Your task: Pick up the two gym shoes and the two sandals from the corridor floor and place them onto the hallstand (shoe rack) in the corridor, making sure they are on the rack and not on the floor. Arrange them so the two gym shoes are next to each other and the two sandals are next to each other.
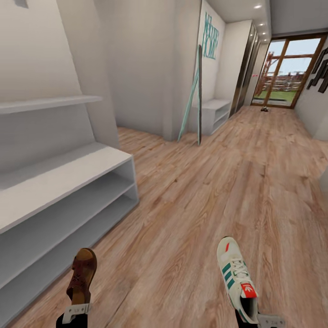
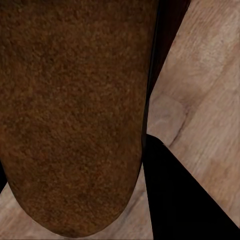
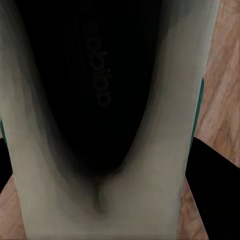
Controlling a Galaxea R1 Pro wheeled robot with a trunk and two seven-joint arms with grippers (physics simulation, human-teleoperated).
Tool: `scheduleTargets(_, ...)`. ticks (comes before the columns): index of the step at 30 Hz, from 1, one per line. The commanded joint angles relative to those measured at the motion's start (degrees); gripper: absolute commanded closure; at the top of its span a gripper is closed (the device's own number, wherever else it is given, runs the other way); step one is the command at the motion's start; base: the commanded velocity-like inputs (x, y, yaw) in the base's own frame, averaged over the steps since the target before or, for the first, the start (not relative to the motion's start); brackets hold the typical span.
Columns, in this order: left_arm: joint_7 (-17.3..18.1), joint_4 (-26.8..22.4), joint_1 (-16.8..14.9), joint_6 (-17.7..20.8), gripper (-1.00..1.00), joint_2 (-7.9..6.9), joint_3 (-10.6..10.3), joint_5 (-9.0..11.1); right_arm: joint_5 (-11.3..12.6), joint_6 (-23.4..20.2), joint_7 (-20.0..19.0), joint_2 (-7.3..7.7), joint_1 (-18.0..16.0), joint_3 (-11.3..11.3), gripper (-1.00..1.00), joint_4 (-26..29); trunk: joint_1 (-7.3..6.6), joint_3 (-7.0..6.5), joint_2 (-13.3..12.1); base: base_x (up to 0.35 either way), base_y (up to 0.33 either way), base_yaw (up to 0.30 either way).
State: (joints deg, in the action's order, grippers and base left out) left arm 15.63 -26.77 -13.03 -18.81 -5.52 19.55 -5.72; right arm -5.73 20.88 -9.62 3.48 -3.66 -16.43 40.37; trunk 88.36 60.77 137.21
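- Left claw (image 1: 76, 311) pinches a brown sandal (image 1: 82, 275) by the heel end; sandal is held up off the corridor floor (image 1: 196, 191), toe pointing fwd. In left wrist view the sandal (image 2: 75, 110) sits right up against the lens, planks beyond it.
- Right claw (image 1: 269, 321) is low at the frame edge w/ a gym shoe (image 1: 235, 277) at its tip, heel end toward it, toe fwd. Fingers themselves can't be made out, so can't tell for sure if it's clamped, but shoe looks carried, not lying flat. Right wrist view looks into the shoe's (image 3: 105, 125) dark opening.
- White shelf unit (image 1: 68, 191) w/ two low open shelves stands just left of the robot, wall shelf above it. No letters visible on it from here, so can't confirm it's the hallstand.
- A second pale unit (image 1: 214, 114) stands farther down the corridor, under teal lettering on the wall; the near one looks more like the hallstand.
- Small dark object on the floor near the far glass door; too small to ID.
- Step, as I judge it: transport, one sandal + one gym shoe in hand, nothing on any rack yet.
- Next: turn left to the near white unit, set each down on a shelf, leaving room beside each for its mate.
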Motion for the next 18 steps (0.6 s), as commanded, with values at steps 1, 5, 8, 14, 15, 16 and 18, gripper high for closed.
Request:
scheduleTargets(1,0.4,0.0,-0.1,-0.3,1.0,0.06,0.5,-0.8,-0.6,0.2,-0.3,-0.05,0.0,-0.4,1.0,0.0,0.02,0.05,0.0,0.325,-0.01,0.278)
scheduleTargets(5,0.4,0.0,-0.1,-0.3,1.0,0.06,0.5,-0.8,-0.6,0.2,-0.3,-0.05,0.0,-0.4,1.0,0.0,0.02,0.05,0.0,0.328,-0.007,0.278)
scheduleTargets(8,0.4,0.0,-0.1,-0.3,1.0,0.02,0.5,-0.8,-0.6,0.2,-0.3,-0.05,0.0,-0.4,1.0,0.0,0.02,0.05,0.0,0.277,-0.077,0.278)
scheduleTargets(14,0.4,0.0,0.0,-0.3,1.0,-0.01,0.5,-0.8,-0.5,0.2,-0.3,-0.05,0.0,-0.4,1.0,0.0,0.02,0.05,0.0,0.051,-0.179,0.278)
scheduleTargets(15,0.4,-0.1,0.0,-0.3,1.0,-0.01,0.5,-0.8,-0.5,0.2,-0.3,-0.05,0.0,-0.4,1.0,0.0,0.02,0.05,0.0,-0.046,-0.237,0.278)
scheduleTargets(16,0.4,-0.1,-0.1,-0.3,1.0,-0.01,0.5,-0.8,-0.5,0.2,-0.3,-0.05,0.0,-0.4,1.0,0.0,0.02,0.05,0.0,-0.063,-0.248,0.278)
scheduleTargets(18,0.4,-0.2,0.0,-0.3,1.0,-0.02,0.5,-0.8,-0.5,0.2,-0.3,-0.05,0.0,-0.4,1.0,0.0,0.02,0.05,0.0,-0.071,-0.254,0.278)
